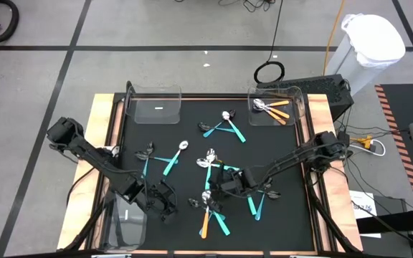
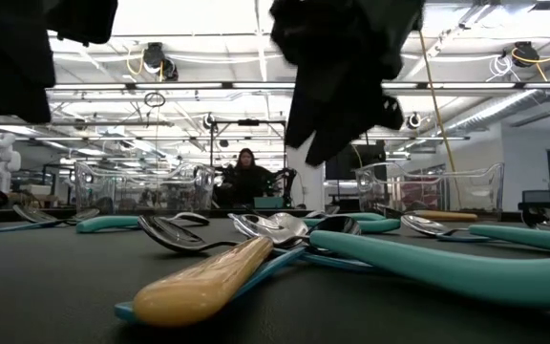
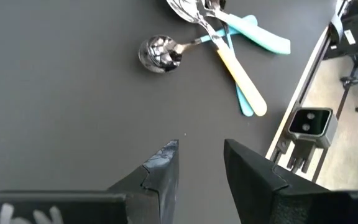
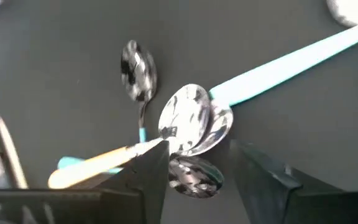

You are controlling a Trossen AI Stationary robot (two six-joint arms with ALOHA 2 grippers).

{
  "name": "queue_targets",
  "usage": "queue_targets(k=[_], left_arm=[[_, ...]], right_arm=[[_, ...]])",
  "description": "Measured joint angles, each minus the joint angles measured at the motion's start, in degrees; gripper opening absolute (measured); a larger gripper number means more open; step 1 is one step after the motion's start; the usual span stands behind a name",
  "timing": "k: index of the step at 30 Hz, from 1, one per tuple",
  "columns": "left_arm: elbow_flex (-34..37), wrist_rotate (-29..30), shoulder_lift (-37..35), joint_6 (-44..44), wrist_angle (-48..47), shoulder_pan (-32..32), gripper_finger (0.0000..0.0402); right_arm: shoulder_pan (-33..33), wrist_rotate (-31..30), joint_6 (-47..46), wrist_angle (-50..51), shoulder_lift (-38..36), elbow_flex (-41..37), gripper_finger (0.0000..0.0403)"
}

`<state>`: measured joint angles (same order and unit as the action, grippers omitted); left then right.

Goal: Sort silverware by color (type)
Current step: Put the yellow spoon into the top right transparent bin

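Silverware (image 1: 210,163) lay scattered mid-mat from above, some already in the far-right bin (image 1: 297,107). Right wrist view: right gripper (image 4: 197,163) spread wide over overlapping spoon bowls (image 4: 188,121), risking a double pickup. Left wrist view: left gripper (image 3: 201,163) part-open, holding nothing.

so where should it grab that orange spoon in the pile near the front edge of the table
Probably by the bare end of its orange handle, coming straight down from above. The spoon lies flat on the mat, its bowl end tucked into the crossing teal spoons, while the handle end pokes free toward the front edge. Fingers should straddle the handle across its width. The right gripper, open above it, is nearest.
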<state>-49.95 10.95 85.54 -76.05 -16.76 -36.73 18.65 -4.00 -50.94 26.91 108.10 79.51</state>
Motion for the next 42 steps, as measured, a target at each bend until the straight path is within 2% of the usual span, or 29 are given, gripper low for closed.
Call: queue_targets(k=[3,12,19,27,36,39,42], left_arm=[[0.0,-0.6,0.0,0.0,0.1,-0.9,0.0129],[0.0,-0.4,0.0,-0.1,1.7,-2.1,0.0129],[0.0,-0.2,0.0,-0.1,1.8,-2.0,0.0129],[0.0,0.1,0.0,0.3,1.7,-1.5,0.0129],[0.0,0.1,0.0,-0.1,2.9,-1.9,0.0129],[0.0,0.0,0.0,-0.1,3.0,-2.2,0.0129],[0.0,0.0,0.0,0.0,2.7,-2.2,0.0129]], right_arm=[[-1.1,3.8,-0.4,-2.5,1.0,0.0,0.0163],[-1.5,4.1,-5.4,-1.7,1.1,0.0,0.0138],[-1.5,0.9,-4.0,8.0,1.2,0.0,0.0137],[-2.5,3.1,0.8,-1.8,4.3,0.0,0.0137],[-3.2,4.2,0.0,-4.7,8.1,-0.1,0.0135],[-3.2,4.3,0.0,-5.8,7.8,-0.1,0.0118],[-3.2,5.1,-0.5,-7.1,7.5,-0.1,0.0080]])
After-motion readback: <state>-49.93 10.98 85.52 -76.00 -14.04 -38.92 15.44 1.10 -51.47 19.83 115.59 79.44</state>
